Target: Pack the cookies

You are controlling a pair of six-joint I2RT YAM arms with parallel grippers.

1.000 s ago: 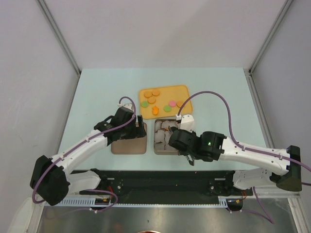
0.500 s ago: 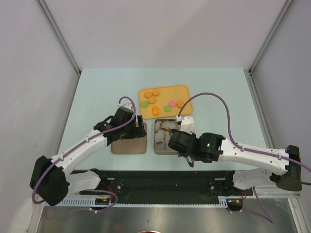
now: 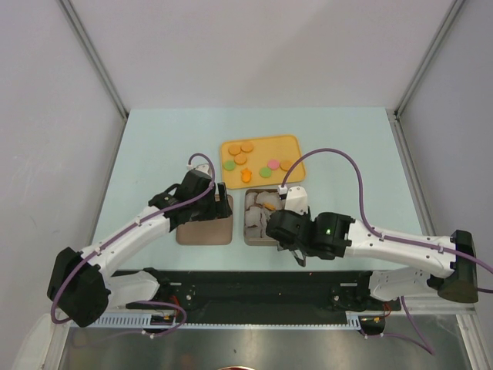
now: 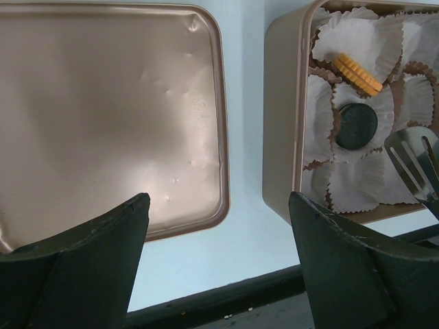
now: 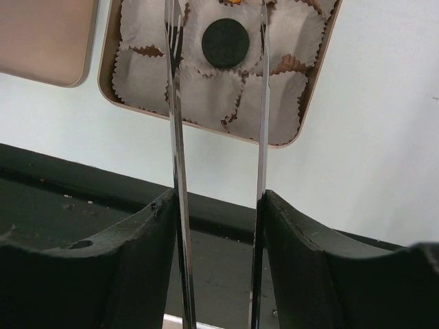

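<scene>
On the pale tabletop (image 3: 169,146) an open tin (image 4: 281,123) sits just in front of the arms, lined with white paper cups (image 4: 350,185), and its lid (image 4: 110,116) lies flat just beside it on the left, apart from it by a narrow strip of tabletop. The right hand (image 5: 218,199) is clamped on a pair of metal tongs (image 5: 177,137), one blade against each finger, and the blades reach out over the tin with their tips parted. A black cookie (image 5: 225,33) lies flat in one of the cups, between the two tips as the right wrist camera sees it; whether the tips touch the paper I cannot tell. One cup further back an orange cookie (image 4: 357,74) with a ridged edge rests tilted on the paper. The left hand (image 4: 218,205) hangs over the back right part of the lid, its fingers wide apart with nothing between them. Behind the tin, an orange tray (image 3: 289,146) carries the other cookies (image 3: 240,158): a cluster of round orange ones at its left end, an orange flower shape near its front edge, and a green, a pink and another orange piece to the right of that. A further green piece lies among the orange ones at the left.
</scene>
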